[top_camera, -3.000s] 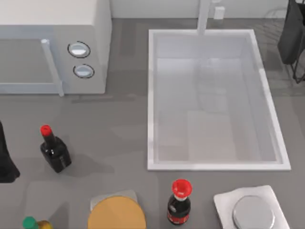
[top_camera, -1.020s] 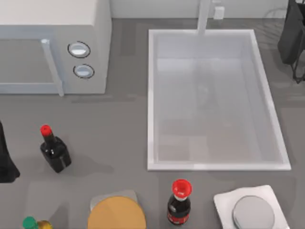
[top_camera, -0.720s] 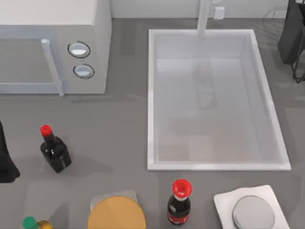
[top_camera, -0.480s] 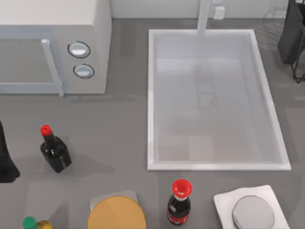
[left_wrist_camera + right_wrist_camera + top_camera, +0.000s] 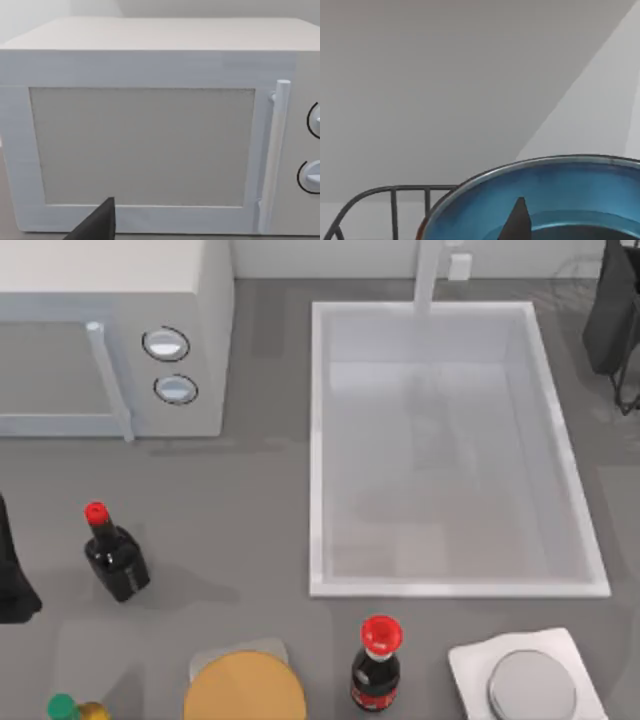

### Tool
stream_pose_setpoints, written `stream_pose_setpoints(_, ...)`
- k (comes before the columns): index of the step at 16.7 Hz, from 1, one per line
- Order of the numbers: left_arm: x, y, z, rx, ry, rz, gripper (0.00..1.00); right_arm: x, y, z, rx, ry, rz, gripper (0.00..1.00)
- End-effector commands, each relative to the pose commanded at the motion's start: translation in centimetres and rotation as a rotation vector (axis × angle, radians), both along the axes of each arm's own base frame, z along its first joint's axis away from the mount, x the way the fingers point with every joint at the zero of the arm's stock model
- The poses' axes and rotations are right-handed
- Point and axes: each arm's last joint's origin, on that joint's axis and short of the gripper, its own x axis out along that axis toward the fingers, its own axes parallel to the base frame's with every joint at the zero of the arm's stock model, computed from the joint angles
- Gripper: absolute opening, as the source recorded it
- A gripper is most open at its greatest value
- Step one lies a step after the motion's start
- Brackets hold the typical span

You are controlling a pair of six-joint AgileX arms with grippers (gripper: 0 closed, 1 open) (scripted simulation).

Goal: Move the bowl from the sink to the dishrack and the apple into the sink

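Tabletop: grey, carrying the sink and the clutter around it.
Sink: the white basin floor lies bare. Across the last few seconds only a faint grey shadow has drifted over it. No bowl has sat in it in that time.
Microwave: well to the left of the sink, door shut.
Dishrack: dark wire bars just behind the bowl in the right wrist view. I judge it stands past the sink's far right corner, where the right arm is.
Bowl: glossy blue, out of the sink and close under the right wrist camera. Whether it rests on the rack or hangs above it cannot be told.
Right claw: over the bowl's blue inside, holding the same place beyond the sink's right rim as seconds ago. Spread or pinching the bowl, I cannot tell.
Left claw: parked far left of the sink and facing the microwave door, unmoved. Spread or pressed together, I cannot tell.
Meaning for the task: the bowl half looks nearly or fully done. The sink stands ready to take the apple, a step not yet done.
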Motion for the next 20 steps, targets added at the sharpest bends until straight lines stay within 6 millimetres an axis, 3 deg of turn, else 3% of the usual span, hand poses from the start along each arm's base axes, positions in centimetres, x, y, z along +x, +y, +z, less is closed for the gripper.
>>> stream_pose_setpoints(3, 0.0, 0.0, 0.0, 0.000, 0.000, 0.000, 1.00, 0.0, 0.0, 0.0, 0.000, 0.000, 0.000, 0.98)
stream_pose_setpoints(4, 0.0, 0.0, 0.0, 0.000, 0.000, 0.000, 1.00, 0.0, 0.0, 0.0, 0.000, 0.000, 0.000, 1.00)
stream_pose_setpoints(14, 0.0, 0.0, 0.0, 0.000, 0.000, 0.000, 1.00, -0.1, 0.0, 0.1, 0.002, 0.001, -0.004, 1.00)
stream_pose_setpoints(17, 0.0, 0.0, 0.0, 0.000, 0.000, 0.000, 1.00, -1.3, 0.7, 0.7, 0.012, 0.011, -0.010, 1.00)
stream_pose_setpoints(20, 0.0, 0.0, 0.0, 0.000, 0.000, 0.000, 1.00, -3.7, 2.2, 2.0, 0.015, 0.029, -0.009, 1.00)
